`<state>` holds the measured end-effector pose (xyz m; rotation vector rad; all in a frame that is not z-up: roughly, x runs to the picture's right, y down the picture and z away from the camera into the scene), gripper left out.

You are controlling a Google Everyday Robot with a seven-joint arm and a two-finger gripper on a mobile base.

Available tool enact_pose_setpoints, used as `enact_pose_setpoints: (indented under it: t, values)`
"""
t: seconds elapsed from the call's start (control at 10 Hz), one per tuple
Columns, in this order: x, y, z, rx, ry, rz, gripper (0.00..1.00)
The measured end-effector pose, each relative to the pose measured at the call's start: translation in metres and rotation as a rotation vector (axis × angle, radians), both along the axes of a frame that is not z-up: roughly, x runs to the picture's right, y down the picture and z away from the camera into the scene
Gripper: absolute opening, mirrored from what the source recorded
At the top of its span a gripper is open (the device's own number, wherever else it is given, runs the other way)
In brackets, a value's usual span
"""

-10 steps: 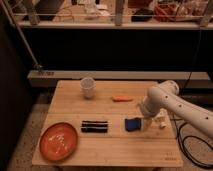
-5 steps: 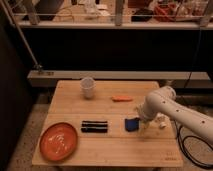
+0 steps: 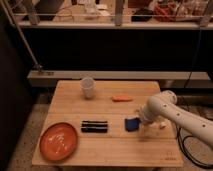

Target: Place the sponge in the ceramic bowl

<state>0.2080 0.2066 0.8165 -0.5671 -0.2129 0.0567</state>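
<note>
The dark-blue sponge (image 3: 131, 123) lies on the wooden table (image 3: 120, 147), right of centre. My gripper (image 3: 142, 121) is at the end of the white arm (image 3: 162, 107). It is low over the table at the sponge's right side, very close to it and open. I cannot tell whether it touches the sponge. The ceramic bowl (image 3: 59, 141), a wide orange-red dish with pale streaks, sits at the table's front left corner, far from the gripper. Nothing lies in it.
A black striped flat bar (image 3: 94, 126) lies between the bowl and the sponge. A small white cup (image 3: 87, 87) stands at the back left and an orange stick (image 3: 121, 98) at the back centre. A black cable (image 3: 192, 150) hangs off the table's right.
The arm has moved down, bringing the gripper closer to the sponge's right side. The sponge, the bowl and the other items have not moved.
</note>
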Motion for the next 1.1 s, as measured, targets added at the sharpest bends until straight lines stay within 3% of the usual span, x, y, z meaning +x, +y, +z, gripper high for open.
enact_pose_setpoints:
  t: [1.1]
  values:
    - [0.015, 0.021, 0.018, -0.021, -0.018, 0.054, 0.80]
